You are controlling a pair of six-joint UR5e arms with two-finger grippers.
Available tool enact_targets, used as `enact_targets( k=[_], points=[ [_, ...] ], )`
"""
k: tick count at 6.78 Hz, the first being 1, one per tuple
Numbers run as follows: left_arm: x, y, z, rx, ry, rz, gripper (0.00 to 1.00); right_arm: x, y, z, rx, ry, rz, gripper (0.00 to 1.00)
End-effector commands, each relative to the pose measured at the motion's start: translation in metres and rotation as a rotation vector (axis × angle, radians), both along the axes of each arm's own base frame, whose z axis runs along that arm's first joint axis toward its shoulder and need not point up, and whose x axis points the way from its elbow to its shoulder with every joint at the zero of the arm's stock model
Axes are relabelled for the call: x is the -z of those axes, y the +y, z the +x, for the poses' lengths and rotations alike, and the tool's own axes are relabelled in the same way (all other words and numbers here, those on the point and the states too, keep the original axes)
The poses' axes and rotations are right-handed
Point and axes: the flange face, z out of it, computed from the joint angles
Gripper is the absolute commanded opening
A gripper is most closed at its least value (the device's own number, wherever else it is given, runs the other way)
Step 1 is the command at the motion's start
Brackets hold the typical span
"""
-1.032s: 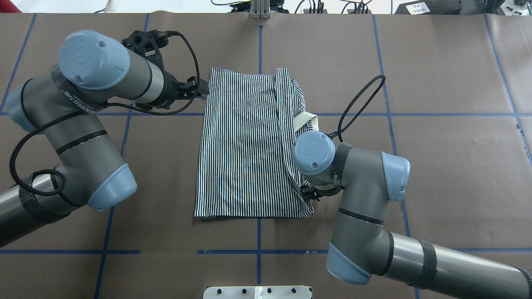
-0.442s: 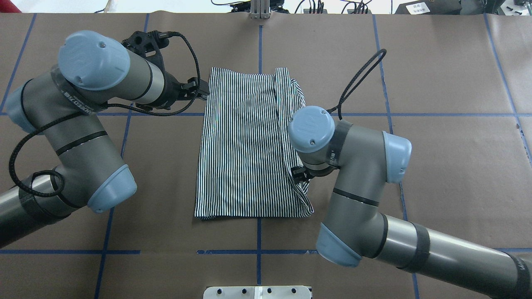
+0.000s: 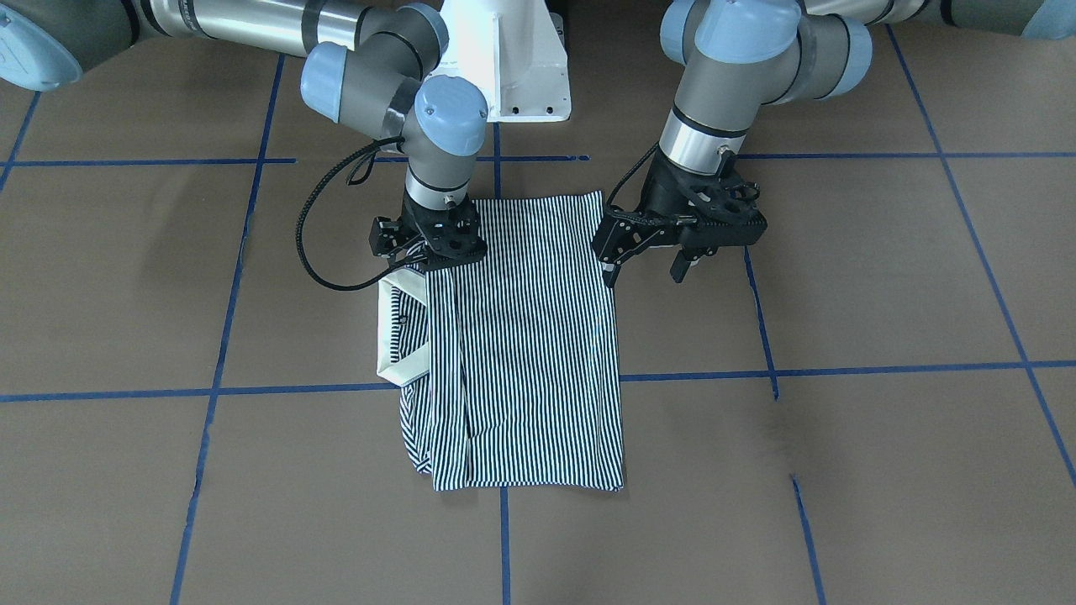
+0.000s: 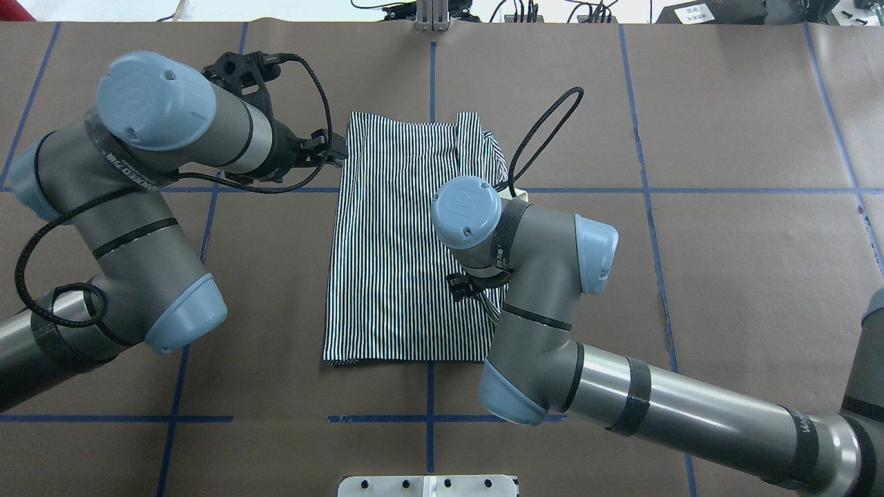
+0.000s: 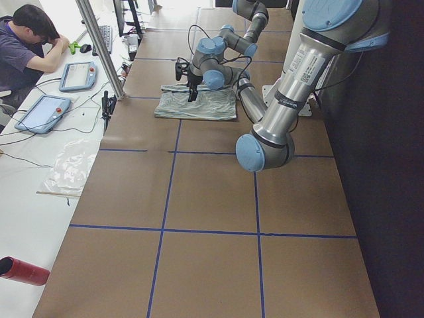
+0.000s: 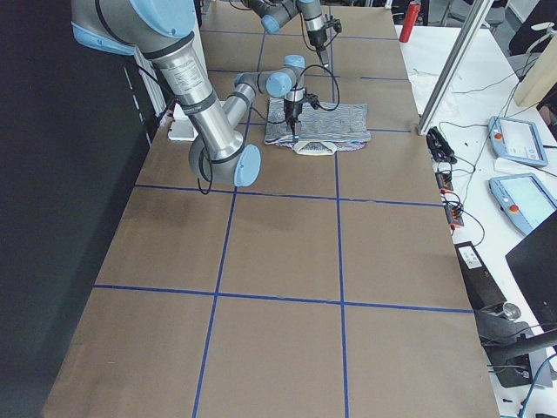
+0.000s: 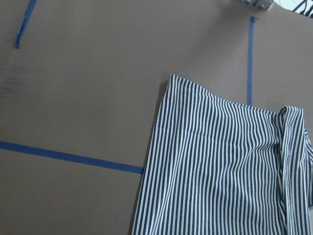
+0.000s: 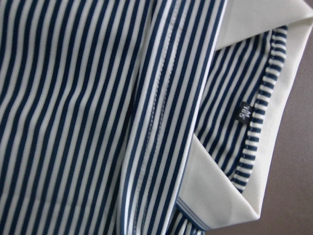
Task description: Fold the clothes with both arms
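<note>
The striped polo shirt lies folded into a long rectangle at the middle of the table, also in the front view. Its cream collar pokes out on the robot's right side and fills the right wrist view's corner. My right gripper is over the shirt's right side fold and is open, mostly hidden under its wrist in the overhead view. My left gripper hangs open and empty just off the shirt's left edge, near its far corner.
The white pedestal base stands at the robot's side of the table. The right arm's black cable loops over bare table to the right of the shirt. Blue tape lines cross the brown table. An operator sits beyond the table's far edge.
My right arm has swung left over the shirt. Its cable loop moved left too. The left arm has not moved.
</note>
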Motion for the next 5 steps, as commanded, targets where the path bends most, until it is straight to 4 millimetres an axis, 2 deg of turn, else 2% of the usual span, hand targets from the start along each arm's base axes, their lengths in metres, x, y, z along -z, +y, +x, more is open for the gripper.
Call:
enact_targets(
  k=[1,5],
  points=[
    [-0.0013,0.0001,-0.0001,0.0,-0.002,-0.001,1.0,-0.0055,0.004,-0.0062,0.009,0.008,-0.006,1.0],
    [-0.0009,-0.0005,0.002,-0.001,0.002,0.001,1.0,-0.0142,0.0036,-0.0013,0.018,0.036,-0.022,1.0]
  ],
)
